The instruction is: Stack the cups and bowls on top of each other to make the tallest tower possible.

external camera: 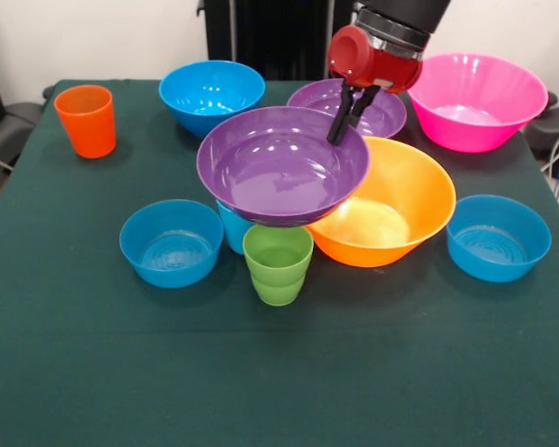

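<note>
Up near the top of the frame, right of centre, the red and black arm comes down and its gripper (347, 119) has its dark fingers clamped on the far rim of a wide purple bowl (281, 165), one finger on either side of the wall. That bowl sits at centre frame, tilted slightly, above a light blue cup (231, 226) that peeks out beneath its lower left edge; whether the bowl rests on the cup or is held just clear of it cannot be told. Just below, the green cup (278, 264) stands upright, its ridged lower half showing, close against the light blue cup and the large orange-yellow bowl (391, 207), which lies right of centre and is partly overlapped by the held bowl. Behind the gripper, the second purple bowl (384, 112) sits on the green tablecloth (279, 382), and the large pink bowl (475, 101) is at the upper right beside it. Three smaller blue bowls are spread around: one (211, 93) at upper centre left, one (171, 242) at lower left of the cluster, and one (497, 237) at the right, right beside the orange-yellow bowl. The orange cup (86, 120) stands upright alone at the upper left, well apart from everything else
</note>
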